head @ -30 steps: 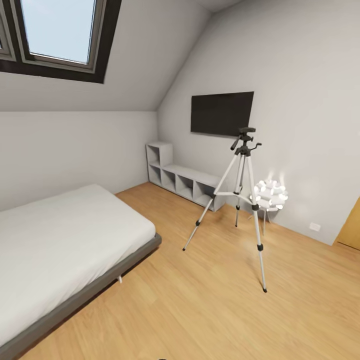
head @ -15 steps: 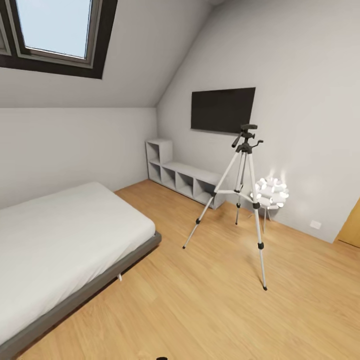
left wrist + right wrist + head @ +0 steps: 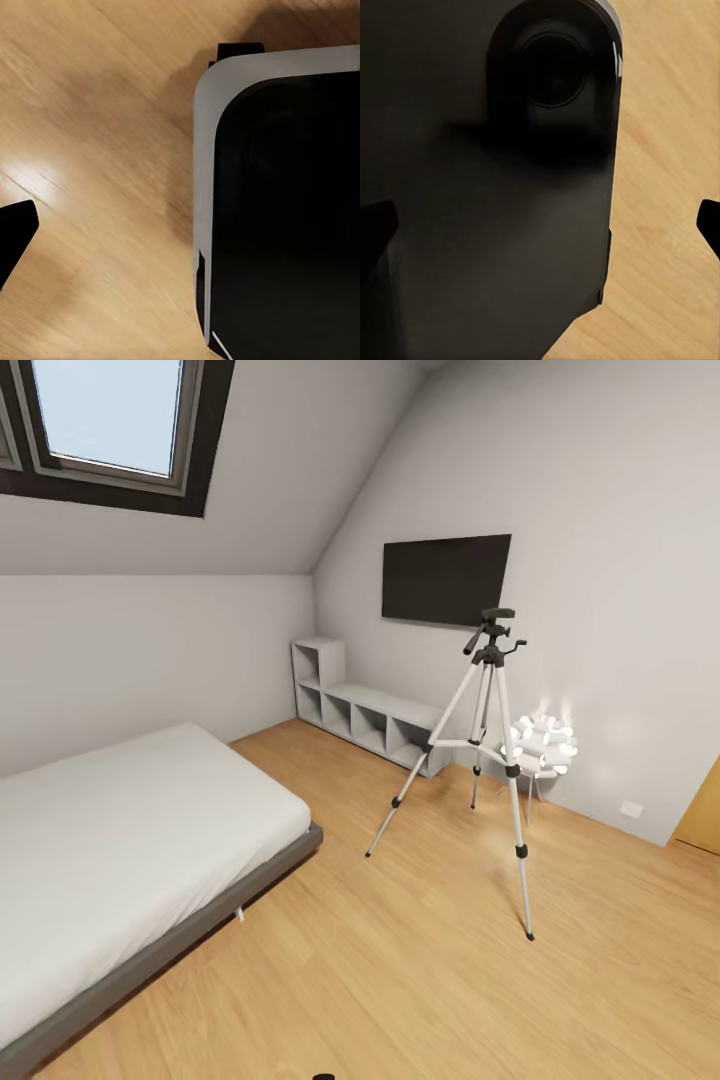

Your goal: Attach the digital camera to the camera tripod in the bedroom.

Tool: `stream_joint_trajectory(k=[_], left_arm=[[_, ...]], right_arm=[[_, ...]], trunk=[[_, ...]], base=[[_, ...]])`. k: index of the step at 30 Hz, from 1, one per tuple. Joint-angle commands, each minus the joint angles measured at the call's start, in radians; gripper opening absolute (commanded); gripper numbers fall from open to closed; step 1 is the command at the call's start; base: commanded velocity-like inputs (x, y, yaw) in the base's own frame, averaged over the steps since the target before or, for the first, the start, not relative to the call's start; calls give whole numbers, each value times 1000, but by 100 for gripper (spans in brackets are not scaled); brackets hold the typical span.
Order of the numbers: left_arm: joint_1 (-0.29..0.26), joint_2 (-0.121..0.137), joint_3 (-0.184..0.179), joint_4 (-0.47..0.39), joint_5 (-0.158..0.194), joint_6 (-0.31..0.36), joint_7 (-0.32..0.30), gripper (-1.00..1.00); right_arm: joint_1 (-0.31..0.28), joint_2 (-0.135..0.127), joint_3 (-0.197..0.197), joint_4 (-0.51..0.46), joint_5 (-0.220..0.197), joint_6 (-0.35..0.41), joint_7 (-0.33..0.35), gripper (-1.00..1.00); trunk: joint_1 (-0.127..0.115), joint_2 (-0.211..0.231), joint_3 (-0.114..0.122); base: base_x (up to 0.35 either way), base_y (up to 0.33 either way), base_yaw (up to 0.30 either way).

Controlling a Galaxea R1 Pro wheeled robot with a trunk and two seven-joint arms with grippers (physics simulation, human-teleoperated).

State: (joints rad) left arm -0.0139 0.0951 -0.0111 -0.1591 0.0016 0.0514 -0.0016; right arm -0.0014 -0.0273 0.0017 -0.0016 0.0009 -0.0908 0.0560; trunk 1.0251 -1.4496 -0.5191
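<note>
Head view: camera tripod [image 3: 492, 740] stands on wooden floor [image 3: 420, 970].

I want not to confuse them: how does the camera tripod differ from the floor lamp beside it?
The camera tripod is tall, nearly reaching the TV's lower edge; the floor lamp is much lower. The tripod has long silver legs and a black head; the lamp is a cluster of glowing white balls. The tripod stands nearer the camera, the lamp closer to the wall. Both rest on thin legs on the wooden floor.
</note>
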Motion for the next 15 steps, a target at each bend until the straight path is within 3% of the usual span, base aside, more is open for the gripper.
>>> stream_joint_trajectory(k=[1, 12, 14, 15], left_arm=[[0, 0, -1, -2, 0, 5, 0, 100], [0, 2, 3, -22, 0, 0, 7, 100], [0, 8, 3, -55, 0, 3, 8, 100], [0, 36, 5, -193, 0, 38, 8, 100]], right_arm=[[0, 0, 0, 0, 0, -3, 3, 100], [0, -1, 4, -6, 3, 1, 1, 100], [0, -1, 4, -9, 5, 1, 1, 100], [0, -15, 6, -104, 8, 3, -3, 100]], trunk=[[0, 0, -1], [0, 0, -1], [0, 0, -1], [0, 0, -1]], base=[[0, 0, 0], [0, 0, 0], [0, 0, 0], [0, 0, 0]])
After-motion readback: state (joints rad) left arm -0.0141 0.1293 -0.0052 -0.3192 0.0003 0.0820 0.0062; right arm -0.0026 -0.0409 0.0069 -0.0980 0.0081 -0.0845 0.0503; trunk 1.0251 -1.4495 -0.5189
